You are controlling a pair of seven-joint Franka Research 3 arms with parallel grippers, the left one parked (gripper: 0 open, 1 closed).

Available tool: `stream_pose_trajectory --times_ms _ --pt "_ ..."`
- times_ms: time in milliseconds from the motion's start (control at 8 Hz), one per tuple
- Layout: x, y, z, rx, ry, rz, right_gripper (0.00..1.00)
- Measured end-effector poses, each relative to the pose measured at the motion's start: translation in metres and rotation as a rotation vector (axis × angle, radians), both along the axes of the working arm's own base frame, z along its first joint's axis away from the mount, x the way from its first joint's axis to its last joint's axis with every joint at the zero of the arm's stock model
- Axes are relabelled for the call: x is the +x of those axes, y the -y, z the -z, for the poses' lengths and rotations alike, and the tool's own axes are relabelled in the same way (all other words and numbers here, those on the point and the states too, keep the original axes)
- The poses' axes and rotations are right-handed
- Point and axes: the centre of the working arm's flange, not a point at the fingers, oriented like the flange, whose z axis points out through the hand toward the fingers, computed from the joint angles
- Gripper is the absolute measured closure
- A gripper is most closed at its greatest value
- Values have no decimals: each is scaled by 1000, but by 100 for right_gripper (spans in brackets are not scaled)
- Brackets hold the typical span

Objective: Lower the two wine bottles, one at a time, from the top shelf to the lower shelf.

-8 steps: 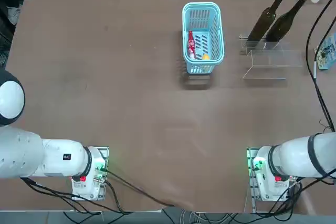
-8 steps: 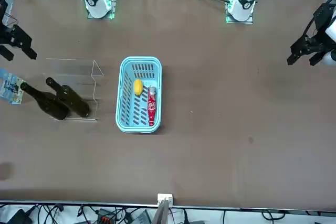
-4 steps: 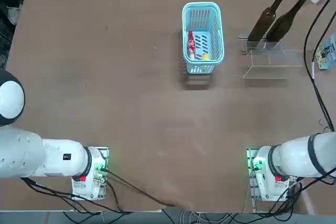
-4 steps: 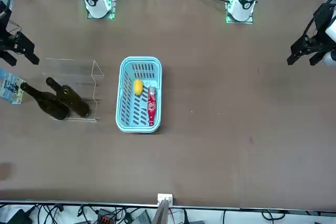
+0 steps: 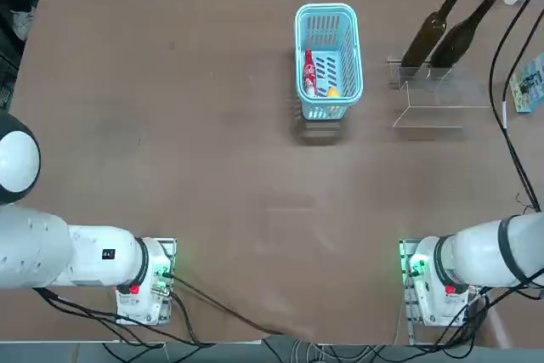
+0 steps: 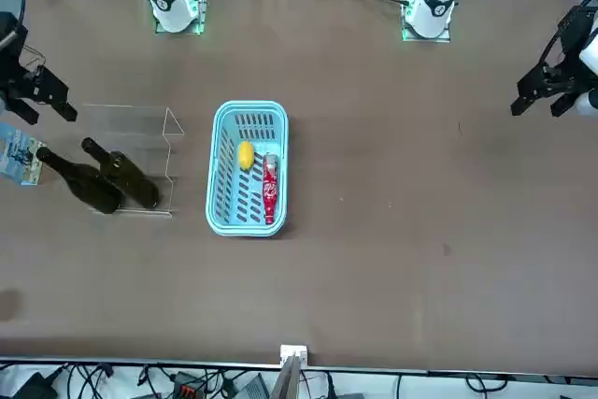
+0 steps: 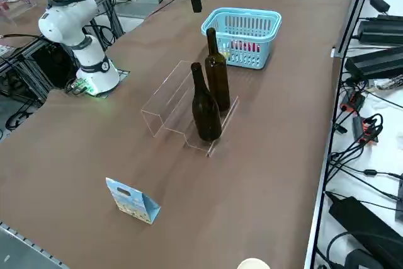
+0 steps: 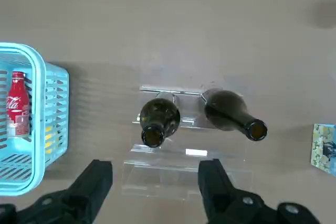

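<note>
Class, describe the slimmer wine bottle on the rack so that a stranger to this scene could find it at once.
Find the light-blue plastic basket; beside it stands a clear acrylic stepped rack. Two dark glass bottles stand on it. Yours is the slimmer, lighter olive bottle nearer the basket, not the broader, darker bottle.

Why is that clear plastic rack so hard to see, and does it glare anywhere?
Top view: the rack shows only faint edges, brown table visible through it. Right wrist view: a small bright glint on its front. Right side view: its steps read clearest.
</note>
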Motion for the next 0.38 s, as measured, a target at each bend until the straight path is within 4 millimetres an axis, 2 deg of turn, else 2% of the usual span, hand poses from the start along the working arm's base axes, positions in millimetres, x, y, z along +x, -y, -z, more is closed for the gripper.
stream_pose_trajectory --times_ms 375 --pt "2 3 13 0 -4 7 0"
